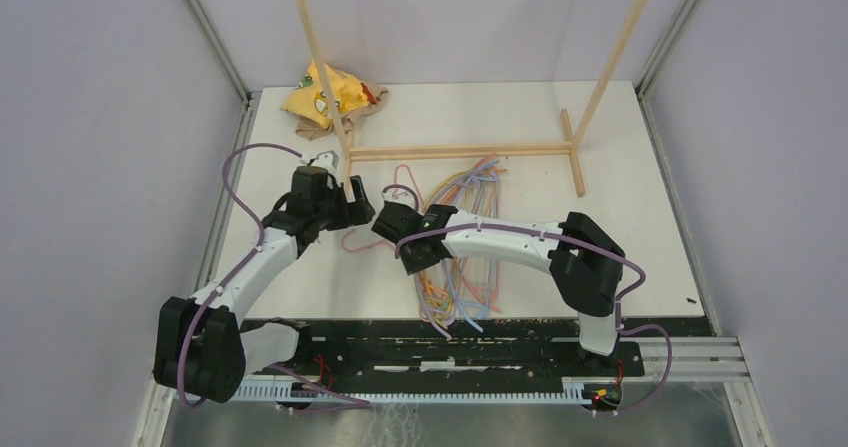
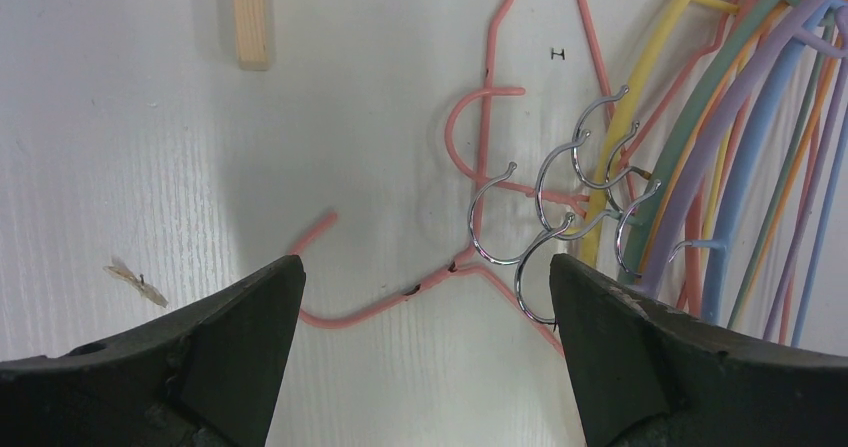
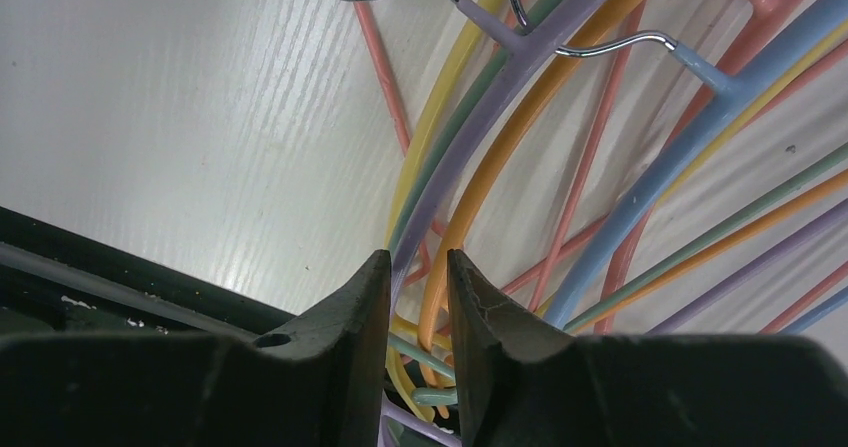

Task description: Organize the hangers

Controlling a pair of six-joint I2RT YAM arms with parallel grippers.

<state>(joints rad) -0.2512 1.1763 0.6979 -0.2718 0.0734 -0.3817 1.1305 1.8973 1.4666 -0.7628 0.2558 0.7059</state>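
1. A crumpled yellow bag (image 1: pixel 325 92) lies at the far left corner of the table, beside the rack's left upright. Its contents cannot be made out.
2. The hangers (image 1: pixel 468 292) lie flat in a loose, overlapping heap in the middle of the white table (image 1: pixel 640 217), between the rack's base and the near edge. Their bars are pink, orange, yellow, light blue, lavender and green, and their metal hooks (image 2: pixel 545 202) bunch together on the heap's left side.
3. A pink hanger (image 2: pixel 485 147) sits at the heap's left edge, partly clear of the others.
4. The left gripper (image 2: pixel 425 267) hovers above that pink hanger with its jaws spread wide, holding nothing.
5. The right gripper (image 3: pixel 417 257) is low over the heap with its jaws drawn almost together. Lavender and orange bars run into the narrow slit; whether they are pinched cannot be told.
6. The light wooden rack (image 1: pixel 460 151) stands behind the heap, its base bar on the table and two uprights rising out of view.
7. Pale lavender walls enclose the table on three sides, and purple cables (image 1: pixel 235 182) trail along both arms.
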